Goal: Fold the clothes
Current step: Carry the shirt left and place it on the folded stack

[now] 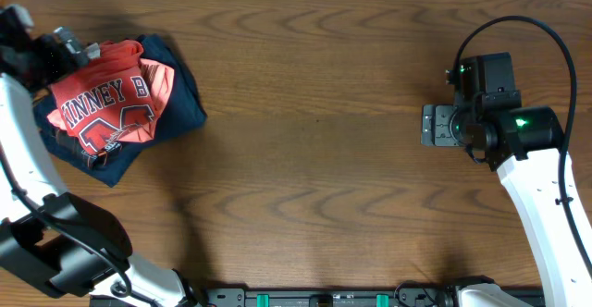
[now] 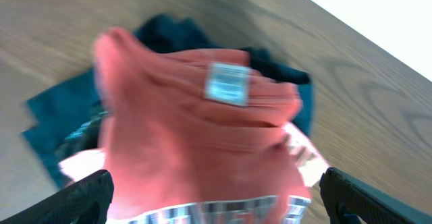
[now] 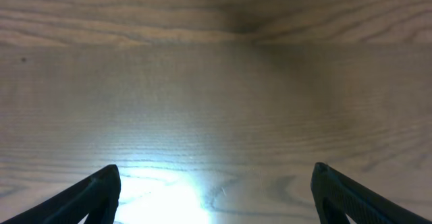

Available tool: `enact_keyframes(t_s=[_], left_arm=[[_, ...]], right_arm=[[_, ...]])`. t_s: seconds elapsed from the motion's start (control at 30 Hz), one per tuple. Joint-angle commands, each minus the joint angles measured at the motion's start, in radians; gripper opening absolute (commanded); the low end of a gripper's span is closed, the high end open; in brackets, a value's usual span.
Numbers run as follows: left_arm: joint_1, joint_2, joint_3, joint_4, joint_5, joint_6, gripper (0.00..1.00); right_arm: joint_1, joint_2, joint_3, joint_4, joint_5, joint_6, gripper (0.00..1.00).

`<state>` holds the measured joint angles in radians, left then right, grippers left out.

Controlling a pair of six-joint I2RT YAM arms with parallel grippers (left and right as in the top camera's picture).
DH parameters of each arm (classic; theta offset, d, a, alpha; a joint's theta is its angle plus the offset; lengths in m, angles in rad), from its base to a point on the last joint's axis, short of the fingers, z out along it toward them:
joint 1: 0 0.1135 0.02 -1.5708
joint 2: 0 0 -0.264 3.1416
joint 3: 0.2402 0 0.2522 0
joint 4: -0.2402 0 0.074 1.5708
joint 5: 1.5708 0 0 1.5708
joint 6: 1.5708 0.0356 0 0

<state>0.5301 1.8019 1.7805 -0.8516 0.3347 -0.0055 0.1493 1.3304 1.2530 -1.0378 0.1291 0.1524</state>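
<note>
The coral-red T-shirt [image 1: 106,104] lies crumpled at the far left of the table, its white lettering outlined in navy facing up. It sits on a navy-blue garment [image 1: 180,104]. In the left wrist view the shirt [image 2: 196,136] fills the middle and bottom of the frame, blurred, with its white neck label [image 2: 227,84] on top. My left gripper [image 1: 67,50] is above the shirt's upper left edge. Its fingers [image 2: 216,200] are spread wide with the red cloth well below them. My right gripper [image 1: 435,125] is open and empty over bare wood at the right [image 3: 216,190].
The navy garment [image 2: 61,116] sticks out from under the shirt on the right and near sides. The wooden table [image 1: 314,113] runs between the arms. A black rail [image 1: 324,298] lines the front edge.
</note>
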Motion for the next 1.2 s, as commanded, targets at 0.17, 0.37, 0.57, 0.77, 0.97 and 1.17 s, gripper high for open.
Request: enact_keyframes(t_s=[0.17, 0.37, 0.57, 0.77, 0.97, 1.17], left_arm=[[-0.06, 0.055, -0.071, 0.064, 0.028, -0.235, 0.98], [-0.061, 0.2, -0.155, 0.092, 0.028, -0.285, 0.98], [-0.063, 0.364, -0.174, 0.125, 0.036, -0.235, 0.98], [-0.065, 0.287, -0.16, 0.132, 0.04, -0.192, 0.98], [-0.109, 0.028, -0.159, 0.129, 0.039, -0.08, 0.98], [-0.254, -0.153, -0.159, 0.097, -0.038, -0.039, 0.98]], right_arm=[[-0.007, -0.01, 0.011, 0.007, -0.014, 0.014, 0.88], [-0.007, -0.01, 0.011, -0.002, -0.014, 0.015, 0.88], [-0.007, -0.01, 0.011, -0.006, -0.014, 0.015, 0.89], [-0.007, -0.01, 0.011, -0.018, -0.005, 0.014, 0.89], [-0.008, -0.01, 0.011, 0.052, -0.005, 0.004, 0.97], [-0.025, 0.004, 0.011, 0.179, -0.006, -0.048, 0.99]])
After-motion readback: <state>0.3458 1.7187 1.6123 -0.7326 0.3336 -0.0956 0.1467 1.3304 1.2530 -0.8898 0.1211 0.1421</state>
